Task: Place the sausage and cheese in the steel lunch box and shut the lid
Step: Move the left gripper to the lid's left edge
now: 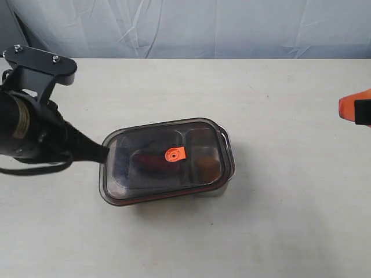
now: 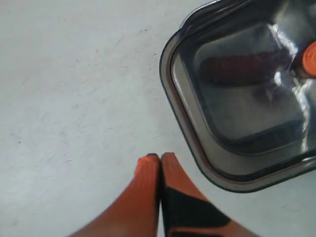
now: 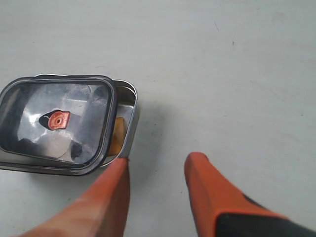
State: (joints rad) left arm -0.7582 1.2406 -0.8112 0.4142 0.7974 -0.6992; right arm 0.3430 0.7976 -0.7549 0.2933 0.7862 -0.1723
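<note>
Sitting askew, lid (image 1: 145,145) overhangs steel lunch box (image 3: 129,98), L claw (image 2: 159,157) pinched empty by edge, R claw (image 3: 158,160) part open

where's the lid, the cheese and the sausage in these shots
lid (image 1: 165,171): exterior view, middle of its top
cheese (image 3: 117,136): right wrist view, strip showing past the lid's edge
sausage (image 2: 232,69): left wrist view, its middle, seen through the lid

The smoky lid (image 1: 200,145) is lying offset on the steel lunch box (image 1: 230,165). The sausage (image 1: 152,161) is showing beneath it. The cheese (image 3: 117,134) is sitting at the uncovered end.
</note>
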